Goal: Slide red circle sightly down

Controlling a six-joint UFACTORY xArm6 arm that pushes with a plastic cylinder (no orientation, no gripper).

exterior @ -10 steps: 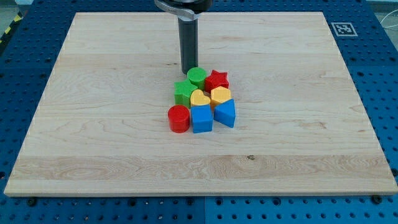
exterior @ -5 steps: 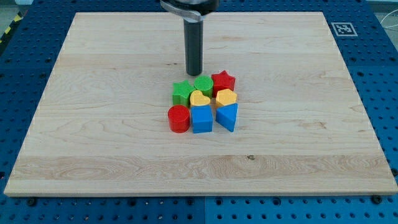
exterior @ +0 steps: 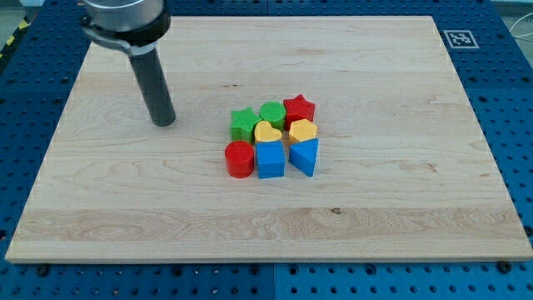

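The red circle (exterior: 239, 158) stands at the lower left of a tight cluster of blocks near the middle of the wooden board (exterior: 100, 200). It touches the blue square (exterior: 270, 159) on its right and sits just below the green star (exterior: 243, 124). My tip (exterior: 163, 122) rests on the board well to the upper left of the red circle, apart from every block.
The cluster also holds a green circle (exterior: 272, 114), a red star (exterior: 299, 108), a yellow heart (exterior: 267, 132), a second yellow block (exterior: 301, 130) and a blue triangle (exterior: 304, 155). A printed marker (exterior: 457, 38) sits at the board's top right corner.
My tip has moved from just above the green circle far to the view's left. Earlier it nudged the green circle and red star slightly; the red circle has not moved.
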